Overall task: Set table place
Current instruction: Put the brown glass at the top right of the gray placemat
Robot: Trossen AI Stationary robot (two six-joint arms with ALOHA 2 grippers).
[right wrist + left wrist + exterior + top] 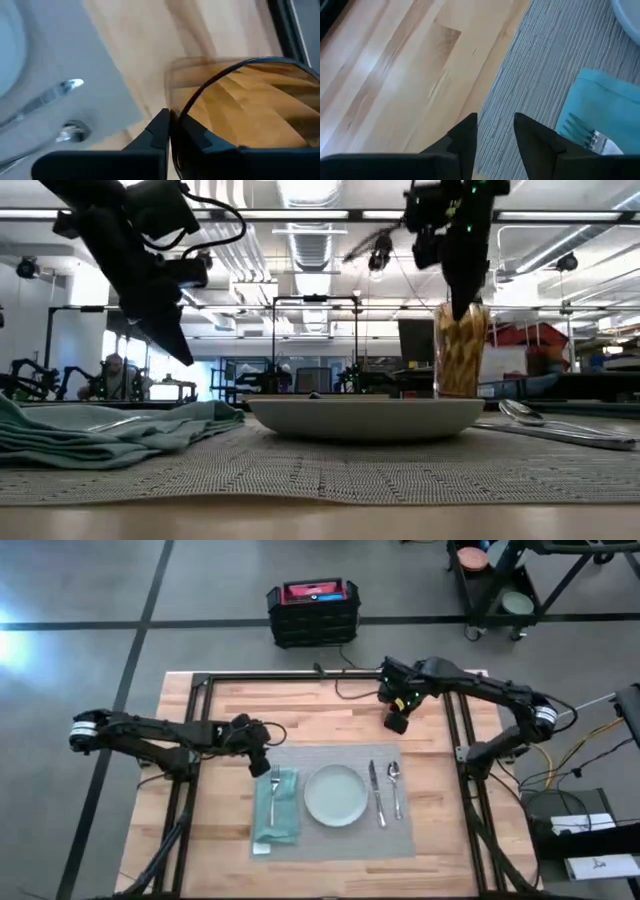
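On the wooden table (230, 710) lies the grey placemat (350, 840). It carries the teal napkin (277, 810) with the fork (273, 792) on top, the pale plate (335, 794), the knife (375, 790) and the spoon (395, 785). My right gripper (180, 125) is shut on the amber glass (461, 350), over bare wood just beyond the mat's far right corner. My left gripper (495, 120) hovers open over the mat's far left corner, beside the napkin (605, 110), with nothing between its fingers. My right gripper holds the glass by its rim (186, 107), one finger inside the glass and one outside, the wall pinched between them. The fingers come from above, pointing down. The glass stays upright below them; whether its base (460, 392) rests on the table, I cannot tell.
A black crate (313, 612) with red contents stands on the floor beyond the far edge. The black frame (300, 680) runs along the table's far side and both sides. My right gripper's cable (350, 690) loops above the wood by the far edge. Bare wood shows beyond the mat.
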